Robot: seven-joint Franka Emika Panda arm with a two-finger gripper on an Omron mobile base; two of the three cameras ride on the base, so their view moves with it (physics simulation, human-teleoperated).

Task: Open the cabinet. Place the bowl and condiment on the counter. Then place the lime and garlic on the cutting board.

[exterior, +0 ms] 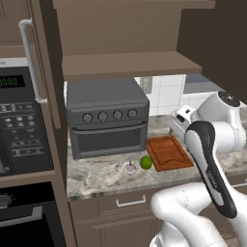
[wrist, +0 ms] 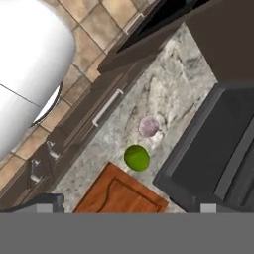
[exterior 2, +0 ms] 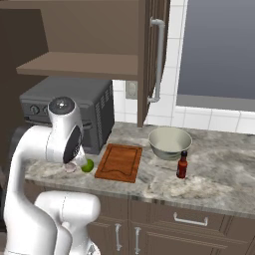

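Now, reading your left base view from the left: the cabinet (exterior: 120,34) stands open, its left door swung out with the silver handle (exterior: 30,60) showing, and the inner shelf (exterior: 130,65) is bare. Below it a dark toaster oven (exterior: 107,117) sits on the counter (exterior: 96,176). In front of the oven's right end you see the garlic (exterior: 130,168) and, just to its right and nearly touching, the lime (exterior: 146,162). Both lie on the stone, just beside the left edge of the cutting board (exterior: 169,152), not on it. The arm's white forearm crosses the right side of that view.

In your right base view the same order holds: garlic (exterior 2: 70,167), lime (exterior 2: 87,165), cutting board (exterior 2: 119,162) with nothing on it. Further right the bowl (exterior 2: 170,142) sits upright on the counter (exterior 2: 224,169) beyond the board, and the condiment (exterior 2: 182,165) stands upright just in front of the bowl's right side, apart from it.

In your hand view the gripper (wrist: 126,209) looks down with its fingertips (wrist: 49,202) spread wide and nothing between them. The lime (wrist: 137,158) lies between the garlic (wrist: 149,126) and a corner of the cutting board (wrist: 121,193).
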